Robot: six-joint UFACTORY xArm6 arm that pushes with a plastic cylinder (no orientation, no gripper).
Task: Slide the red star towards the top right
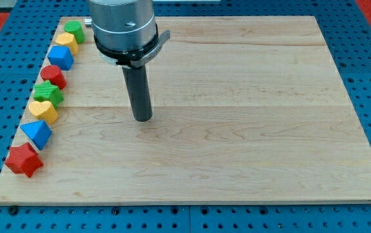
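The red star [23, 160] lies at the board's bottom left corner, at the lower end of a row of blocks along the left edge. My tip [144, 119] rests on the bare wood near the board's middle left, well to the right of and above the red star, touching no block. The dark rod rises from it to the arm's grey body at the view's top.
Up the left edge from the star stand a blue triangle [37, 133], a yellow heart [43, 110], a green star [48, 93], a red block [54, 76], a blue block [61, 57], a yellow block [66, 42] and a green block [75, 30]. The wooden board [250, 116] lies on a blue pegboard.
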